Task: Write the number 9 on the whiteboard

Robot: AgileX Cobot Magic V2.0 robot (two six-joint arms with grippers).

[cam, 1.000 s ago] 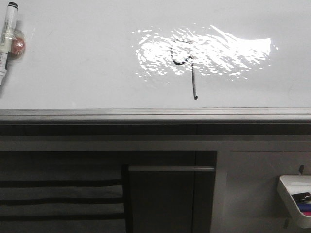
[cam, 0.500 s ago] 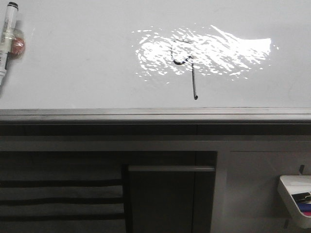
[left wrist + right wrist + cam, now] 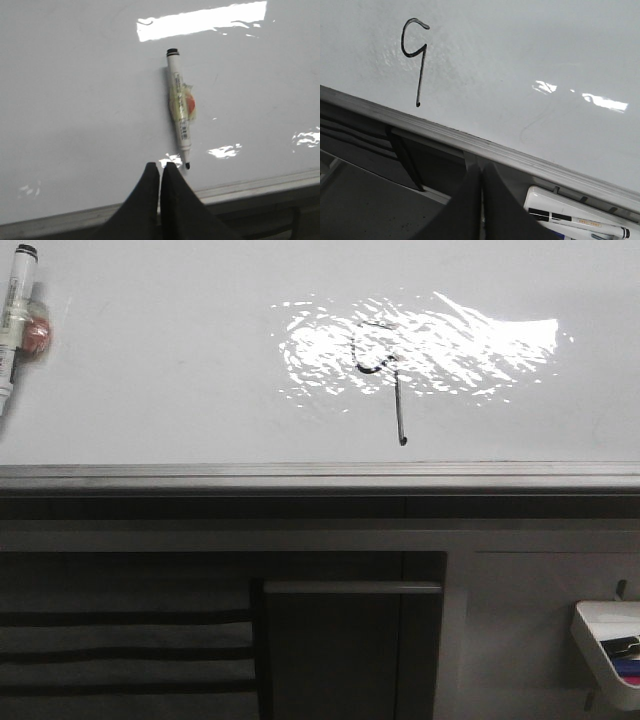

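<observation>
The whiteboard (image 3: 170, 380) fills the upper front view, with a bright wavy glare and a grey metal edge rail (image 3: 320, 476). A black hand-drawn number 9 (image 3: 385, 380) sits in the glare; it also shows in the right wrist view (image 3: 416, 55). A white marker (image 3: 12, 315) with a black cap end and an orange-taped band lies on the board at the far left, uncapped tip towards the rail in the left wrist view (image 3: 179, 120). My left gripper (image 3: 160, 166) is shut and empty just short of the marker's tip. My right gripper (image 3: 480, 167) is shut and empty below the rail.
A small white tray (image 3: 608, 645) with coloured items hangs at the lower right; in the right wrist view (image 3: 580, 215) it holds another marker. Dark cabinet panels and slats (image 3: 130, 640) lie below the rail.
</observation>
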